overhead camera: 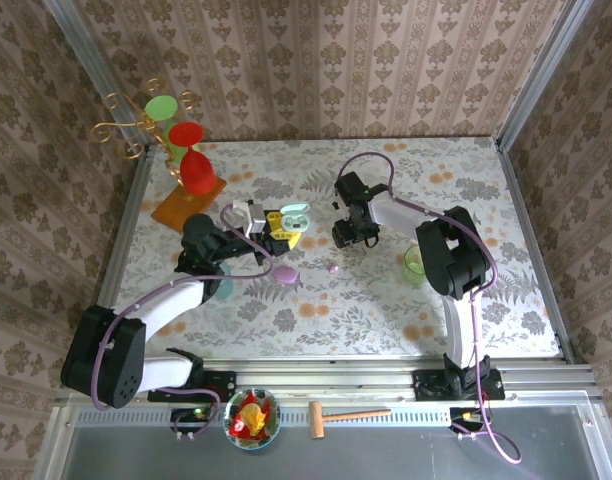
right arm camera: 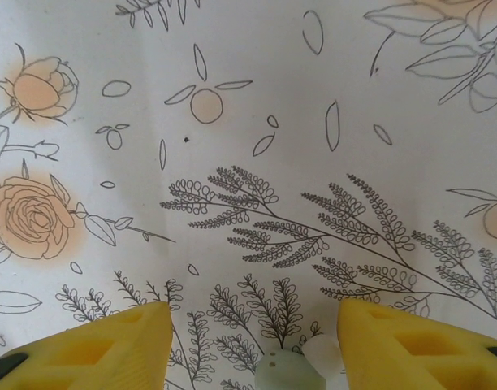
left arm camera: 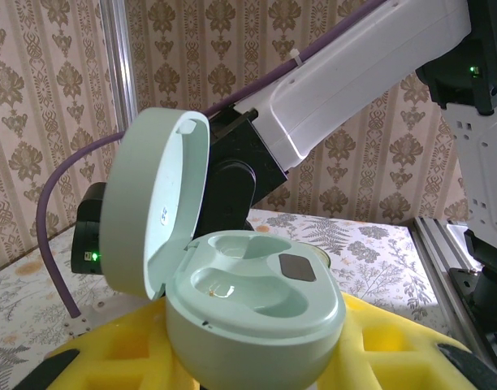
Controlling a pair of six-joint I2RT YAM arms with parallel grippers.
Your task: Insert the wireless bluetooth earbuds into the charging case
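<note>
Mint charging case (left arm camera: 257,325), lid up, wells empty, clamped between left fingers (left arm camera: 110,357). Spread apart, gripping nothing: right fingers (right arm camera: 94,349); pale earbud (right arm camera: 289,374) loose on worktop (right arm camera: 232,49), lower centre. Risk: tiny bud squirting sideways under off-centre closing.

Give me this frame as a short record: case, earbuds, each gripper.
case: mint-green oval charging case, lid raised, both wells empty
left gripper: shut on the case's base
right gripper: open, low over the floral table
pale earbud: small pale mint bud on the table between the right fingers
lilac earbud: tiny lilac-purple bud lying on the table, apart from both grippers
</note>
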